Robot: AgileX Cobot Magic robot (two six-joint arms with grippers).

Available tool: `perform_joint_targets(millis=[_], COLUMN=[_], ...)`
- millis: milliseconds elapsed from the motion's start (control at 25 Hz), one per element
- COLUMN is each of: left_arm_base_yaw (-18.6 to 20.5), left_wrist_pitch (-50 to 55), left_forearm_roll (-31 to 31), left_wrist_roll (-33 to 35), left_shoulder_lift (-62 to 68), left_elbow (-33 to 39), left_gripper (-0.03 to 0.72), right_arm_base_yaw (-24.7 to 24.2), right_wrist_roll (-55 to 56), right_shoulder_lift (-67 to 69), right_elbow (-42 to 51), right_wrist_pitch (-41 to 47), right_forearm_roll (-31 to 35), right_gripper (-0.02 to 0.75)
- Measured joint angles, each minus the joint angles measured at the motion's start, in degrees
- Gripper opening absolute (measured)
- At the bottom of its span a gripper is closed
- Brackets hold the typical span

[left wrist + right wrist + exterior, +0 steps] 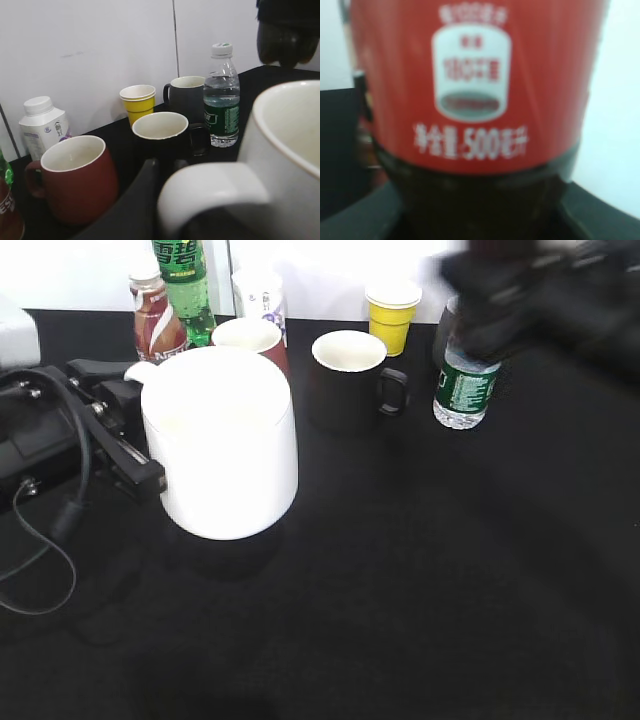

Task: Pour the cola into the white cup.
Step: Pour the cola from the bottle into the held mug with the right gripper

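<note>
The white cup (225,445) is a plain white mug, close to the camera at centre left, and it looks empty. My left gripper (138,425) is shut on its handle (210,190). In the left wrist view the cup's rim (290,115) fills the right side. The cola (480,100), dark liquid under a red label, fills the right wrist view. My right gripper (480,215) is shut round its lower body. In the exterior view the right arm (530,290) is a dark blur at the top right, and the bottle cannot be made out there.
Along the back stand a Nestle bottle (157,325), a green soda bottle (183,285), a small white plastic bottle (258,295), a red mug (250,337), a black mug (350,375), a yellow cup (392,315) and a water bottle (465,385).
</note>
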Motion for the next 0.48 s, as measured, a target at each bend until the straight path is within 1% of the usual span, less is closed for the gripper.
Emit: perform_joint_targets(millis=[40, 120, 200, 280, 400, 480], left_arm_base_yaw=[-0.1, -0.1, -0.1, -0.1, -0.1, -0.1], left_wrist_pitch=[0.0, 0.0, 0.9, 2.3, 3.7, 3.8], left_forearm_roll=[0.0, 0.0, -0.1, 0.2, 0.8, -0.7], left_wrist_roll=[0.0, 0.0, -0.1, -0.1, 0.2, 0.3], left_shoulder_lift=[0.0, 0.0, 0.0, 0.0, 0.0, 0.0], left_elbow=[0.0, 0.0, 0.0, 0.0, 0.0, 0.0], left_gripper=[0.055, 0.054, 0.054, 0.054, 0.054, 0.054], right_arm_base_yaw=[2.7, 5.2, 5.5, 5.5, 5.5, 5.5], right_wrist_roll=[-2.0, -7.6, -12.9, -20.7, -32.9, -40.4], right_shoulder_lift=[1.5, 6.0, 9.2, 11.0, 13.9, 14.0], right_elbow=[-0.6, -3.0, -5.7, -7.5, -7.7, -7.7], right_wrist_pitch=[0.0, 0.0, -0.1, -0.6, -4.4, -6.9], right_forearm_roll=[0.1, 0.0, 0.0, 0.2, 0.2, 0.2], right_gripper=[0.385, 0.385, 0.385, 0.385, 0.385, 0.384])
